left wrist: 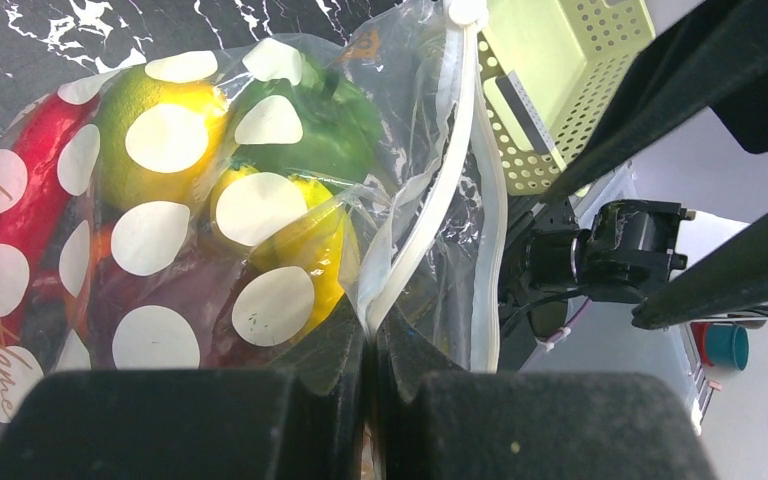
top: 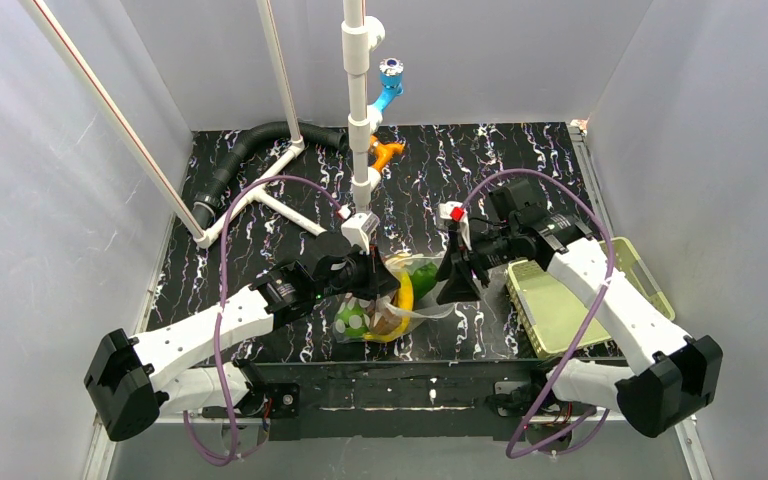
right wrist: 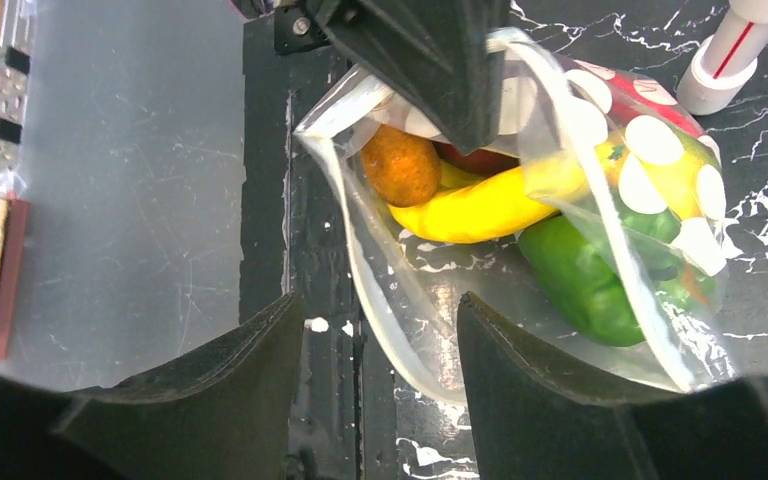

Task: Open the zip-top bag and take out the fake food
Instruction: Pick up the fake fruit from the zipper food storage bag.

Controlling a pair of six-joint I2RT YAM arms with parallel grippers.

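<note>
Clenching the white zip strip of the zip-top bag (left wrist: 165, 135) w/ left gripper (left wrist: 370, 335), pads pressed tight together on the plastic. Holding that upper lip raised, so bag mouth gaping toward right gripper (right wrist: 380, 310). Released on the right: fingers spread wide, w/ the bag's lower lip lying btwn them, close to the right-hand finger; contact not clear. Fake food (right wrist: 480, 205) all inside the bag, just beyond right fingertips: orange-brown piece nearest the mouth, then yellow banana shape, green & red pieces deeper in. Dotted face of bag directly ahead of left fingertips. Bag lying on dark marbled table (top: 520, 170) btwn the two sets of fingertips. Mesh basket (top: 560, 300) behind right fingers, apart from bag.
</note>
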